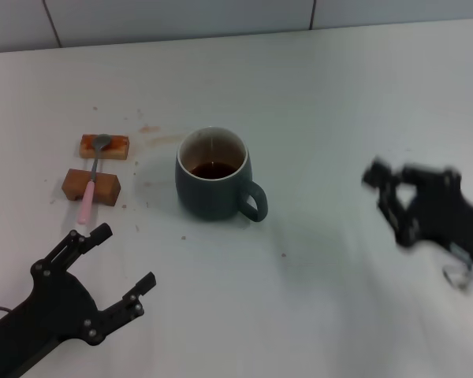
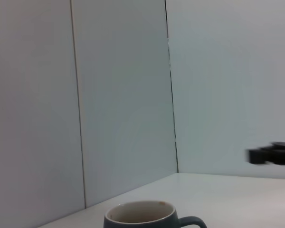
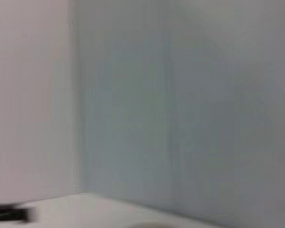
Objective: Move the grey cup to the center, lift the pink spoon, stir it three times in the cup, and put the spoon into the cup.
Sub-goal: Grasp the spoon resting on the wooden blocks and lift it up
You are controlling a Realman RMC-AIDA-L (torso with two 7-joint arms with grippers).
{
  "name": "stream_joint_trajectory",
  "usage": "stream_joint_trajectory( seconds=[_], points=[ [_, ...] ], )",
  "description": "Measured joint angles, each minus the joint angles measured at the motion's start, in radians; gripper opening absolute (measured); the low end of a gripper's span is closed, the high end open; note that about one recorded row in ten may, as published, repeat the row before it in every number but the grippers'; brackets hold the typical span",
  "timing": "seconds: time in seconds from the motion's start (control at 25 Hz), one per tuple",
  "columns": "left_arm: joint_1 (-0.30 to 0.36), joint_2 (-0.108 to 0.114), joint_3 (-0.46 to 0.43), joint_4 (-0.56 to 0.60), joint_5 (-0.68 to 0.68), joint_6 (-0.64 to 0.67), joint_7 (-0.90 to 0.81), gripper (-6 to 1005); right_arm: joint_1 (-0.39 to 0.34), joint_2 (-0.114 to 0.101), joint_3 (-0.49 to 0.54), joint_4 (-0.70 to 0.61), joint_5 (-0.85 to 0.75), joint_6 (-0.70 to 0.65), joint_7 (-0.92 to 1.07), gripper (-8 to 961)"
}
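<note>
The grey cup (image 1: 214, 175) stands upright near the table's middle, handle toward the right front, with dark brown liquid inside. Its rim also shows in the left wrist view (image 2: 140, 217). The pink spoon (image 1: 91, 185) lies across two brown blocks at the left, metal bowl on the far block, pink handle pointing toward me. My left gripper (image 1: 124, 257) is open and empty at the front left, in front of the spoon. My right gripper (image 1: 378, 189) is blurred at the right, away from the cup, holding nothing.
Two brown rectangular blocks (image 1: 105, 146) (image 1: 91, 187) support the spoon. Small brown stains (image 1: 150, 130) mark the white table behind the cup. A tiled wall (image 1: 221, 16) runs along the back.
</note>
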Motion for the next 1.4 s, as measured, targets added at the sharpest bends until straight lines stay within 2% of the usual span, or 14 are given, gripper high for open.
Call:
stream_joint_trajectory(
  seconds=[0.16, 0.32, 0.56, 0.8, 1.0, 1.08, 1.4],
  points=[
    [-0.008, -0.001, 0.002, -0.005, 0.000, -0.001, 0.000, 822, -0.042, 0.001, -0.100, -0.076, -0.075, -0.103, 0.031, 110],
    [-0.010, -0.002, 0.005, -0.005, 0.000, -0.004, 0.000, 822, -0.053, 0.003, -0.152, -0.096, -0.150, -0.089, 0.047, 132],
    [-0.011, -0.004, 0.005, -0.006, 0.001, -0.007, 0.000, 820, -0.035, 0.006, -0.162, -0.092, -0.279, 0.016, 0.044, 170],
    [-0.015, -0.004, 0.002, -0.007, 0.001, -0.007, 0.000, 819, -0.041, 0.006, -0.152, -0.097, -0.293, 0.028, 0.043, 210],
    [-0.015, -0.003, -0.001, -0.007, 0.000, -0.008, 0.000, 818, -0.035, 0.005, -0.159, -0.103, -0.294, 0.030, 0.041, 438],
    [-0.015, -0.003, -0.002, -0.008, 0.000, -0.008, 0.000, 817, -0.034, 0.004, -0.160, -0.110, -0.295, 0.027, 0.041, 630],
    [-0.015, -0.003, -0.002, -0.020, 0.000, -0.011, 0.014, 815, -0.035, 0.004, -0.161, -0.111, -0.295, 0.027, 0.030, 630]
  ],
)
